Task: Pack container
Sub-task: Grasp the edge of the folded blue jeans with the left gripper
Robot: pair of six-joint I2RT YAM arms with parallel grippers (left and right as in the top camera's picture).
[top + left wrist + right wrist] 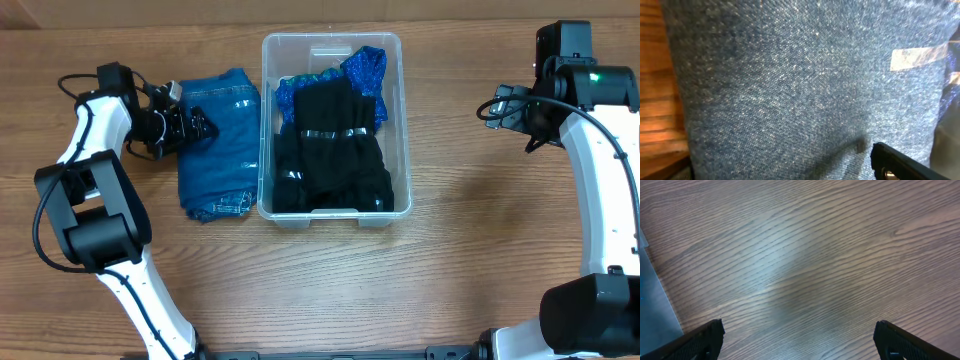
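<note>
The clear container stands at mid-table, filled with folded black clothing over a blue patterned cloth. Folded blue jeans lie on the table against its left wall. My left gripper is at the jeans' left edge. Denim fills the left wrist view; one black finger shows at the lower right, part of the other at the lower left, and the jaws stand wide. My right gripper hangs open over bare table right of the container, its fingers far apart with nothing between them.
The wooden table stretches in front of and to the right of the container. A corner of the container shows at the left edge of the right wrist view. A shiny strip lies on the jeans.
</note>
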